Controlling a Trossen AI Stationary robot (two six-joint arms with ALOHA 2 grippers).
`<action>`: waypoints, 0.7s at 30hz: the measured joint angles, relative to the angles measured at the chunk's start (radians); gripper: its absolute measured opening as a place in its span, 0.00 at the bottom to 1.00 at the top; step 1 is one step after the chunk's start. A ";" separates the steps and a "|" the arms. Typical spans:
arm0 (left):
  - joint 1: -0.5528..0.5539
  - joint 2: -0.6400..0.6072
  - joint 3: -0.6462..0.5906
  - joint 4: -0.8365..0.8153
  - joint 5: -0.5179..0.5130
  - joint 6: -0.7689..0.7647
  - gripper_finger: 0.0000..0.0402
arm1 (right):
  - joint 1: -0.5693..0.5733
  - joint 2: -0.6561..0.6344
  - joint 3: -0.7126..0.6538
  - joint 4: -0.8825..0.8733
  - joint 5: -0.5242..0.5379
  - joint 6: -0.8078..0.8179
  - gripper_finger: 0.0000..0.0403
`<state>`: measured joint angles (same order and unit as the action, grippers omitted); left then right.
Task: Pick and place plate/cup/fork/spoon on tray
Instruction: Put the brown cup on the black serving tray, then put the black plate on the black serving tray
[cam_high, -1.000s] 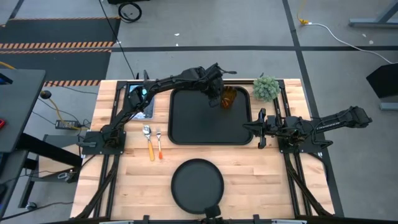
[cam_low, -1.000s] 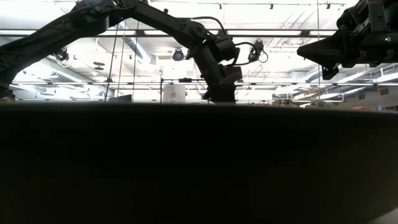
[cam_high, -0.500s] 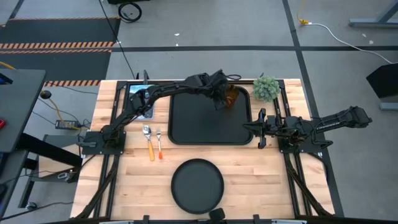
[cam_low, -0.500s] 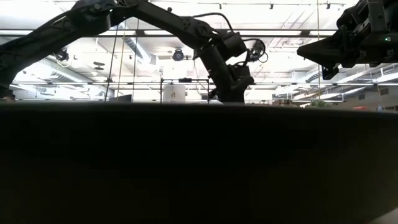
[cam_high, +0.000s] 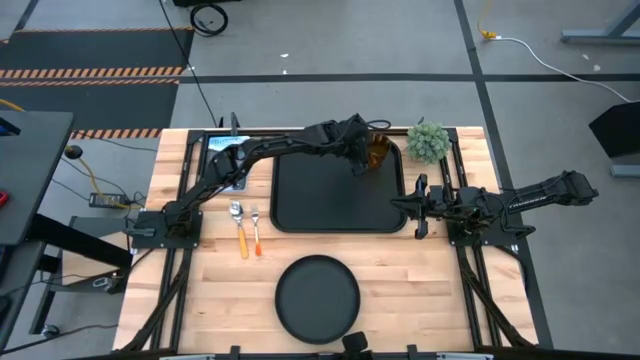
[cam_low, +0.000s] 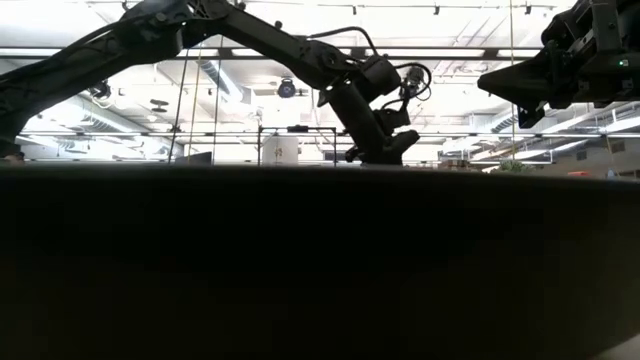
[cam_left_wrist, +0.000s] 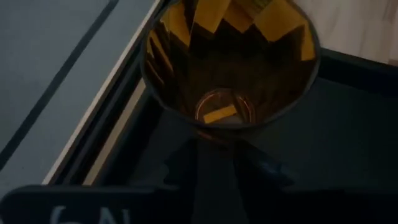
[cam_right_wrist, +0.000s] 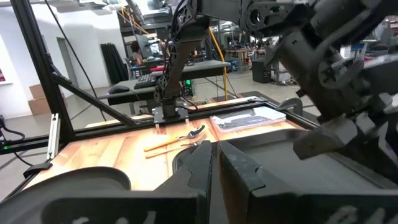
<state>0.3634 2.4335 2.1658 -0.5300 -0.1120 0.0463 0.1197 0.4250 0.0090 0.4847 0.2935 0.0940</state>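
Note:
The amber cup (cam_high: 377, 152) is in the far right corner of the black tray (cam_high: 300, 195). My left gripper (cam_high: 361, 160) is open beside the cup, and the left wrist view looks down into its mouth (cam_left_wrist: 227, 68). My right gripper (cam_high: 412, 205) is shut and empty, above the tray's right rim. The round black plate (cam_high: 318, 297) lies flat near the table's near edge. The spoon (cam_high: 238, 226) and the fork (cam_high: 256, 230) lie side by side to the left of the tray. My left gripper is just outside the cup's wall at the rim (cam_left_wrist: 217, 132), on the side facing the arm. The fingers (cam_left_wrist: 261, 169) slant down from the table's left. Neither finger is inside the cup. I cannot tell whether its base rests on the tray.
A small green potted plant (cam_high: 428, 141) stands just beyond the tray's far right corner, close to the cup. A tablet-like device (cam_high: 226, 160) lies at the far left. Bare wood lies between the tray and the plate.
My left gripper has carried the cup a little toward the table's right and far edges, deeper into the tray's far right corner. It has tipped further over as it went. It has opened and let go of the cup.

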 joint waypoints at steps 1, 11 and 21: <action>0.000 0.003 0.000 -0.009 0.000 0.000 0.27 | 0.000 0.000 0.000 0.000 0.000 0.000 0.08; -0.004 0.011 -0.001 0.093 0.000 0.078 0.27 | 0.000 0.000 0.000 0.000 0.000 0.000 0.08; -0.007 0.011 0.000 0.068 0.030 0.078 0.27 | 0.000 0.000 0.000 0.000 0.000 0.000 0.08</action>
<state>0.3559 2.4440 2.1654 -0.4616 -0.0822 0.1242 0.1196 0.4248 0.0090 0.4847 0.2936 0.0944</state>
